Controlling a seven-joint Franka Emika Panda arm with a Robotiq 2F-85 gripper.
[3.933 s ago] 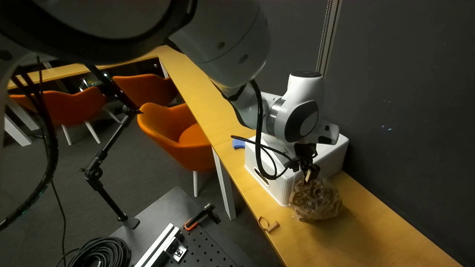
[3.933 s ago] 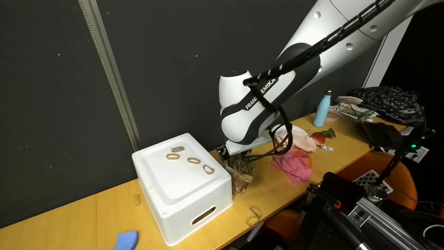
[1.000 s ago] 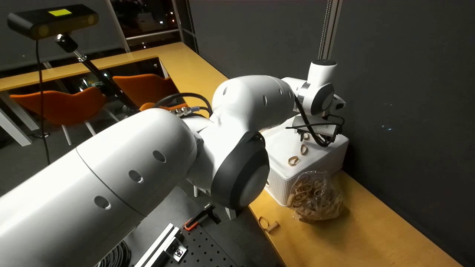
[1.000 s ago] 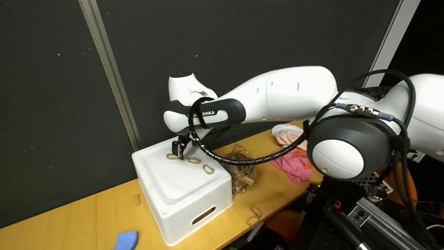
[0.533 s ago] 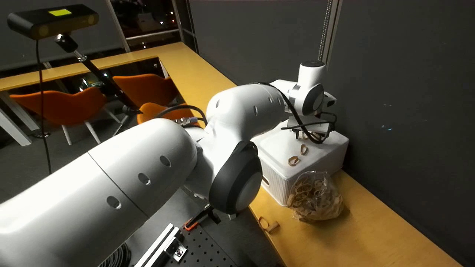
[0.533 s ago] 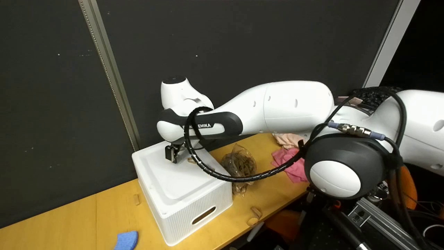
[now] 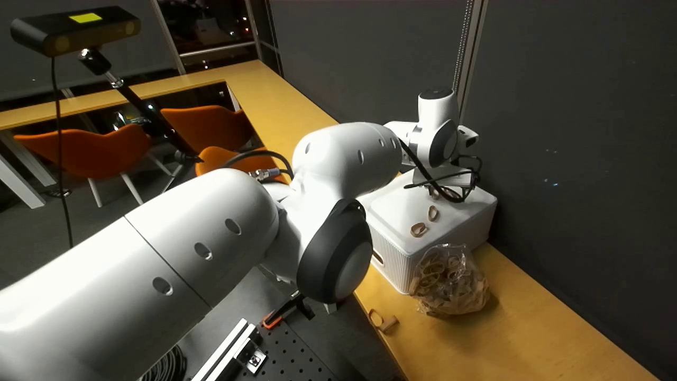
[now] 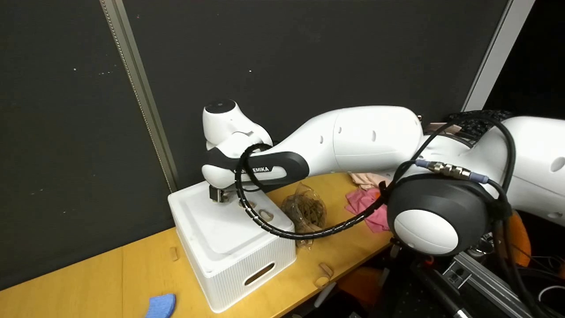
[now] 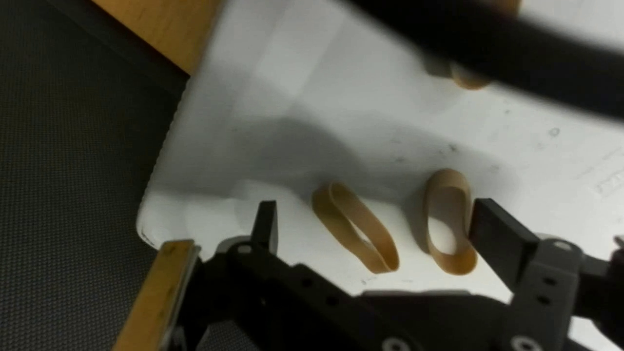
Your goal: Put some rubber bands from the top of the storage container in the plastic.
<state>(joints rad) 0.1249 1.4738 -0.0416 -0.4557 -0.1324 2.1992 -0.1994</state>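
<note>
In the wrist view, the black two-fingered claw (image 9: 375, 213) stands wide, its dark fingers (image 9: 502, 241) well apart. In the gap lie two flat tan rubber bands (image 9: 342, 231): one slants across the middle, the other is against or just beside a finger, and contact there cannot be told. Beneath them is the flat top of the white, box-shaped plastic storage container (image 8: 216, 234), its sides ribbed. Two further rubber bands (image 7: 416, 233) rest on that top, toward the end where a rounded, lumpy bag of clear plastic (image 7: 452, 286) sits against or very close to the ribbed side, a mass of tan loops showing through it. Container and bag are on the long yellow wooden bench (image 7: 529, 338), which also carries two thin tan bands (image 7: 389, 324) near its edge and, on the container's opposite side, a single tan band (image 8: 174, 253) and a soft-looking blue piece (image 8: 160, 305). The dark grey wall (image 7: 571, 132) rises just behind the container. Past the bag, in an exterior view, lies crumpled pink cloth (image 8: 359, 199). Well apart from all this, orange chairs (image 7: 206, 127) stand beside the farther stretch of bench.
</note>
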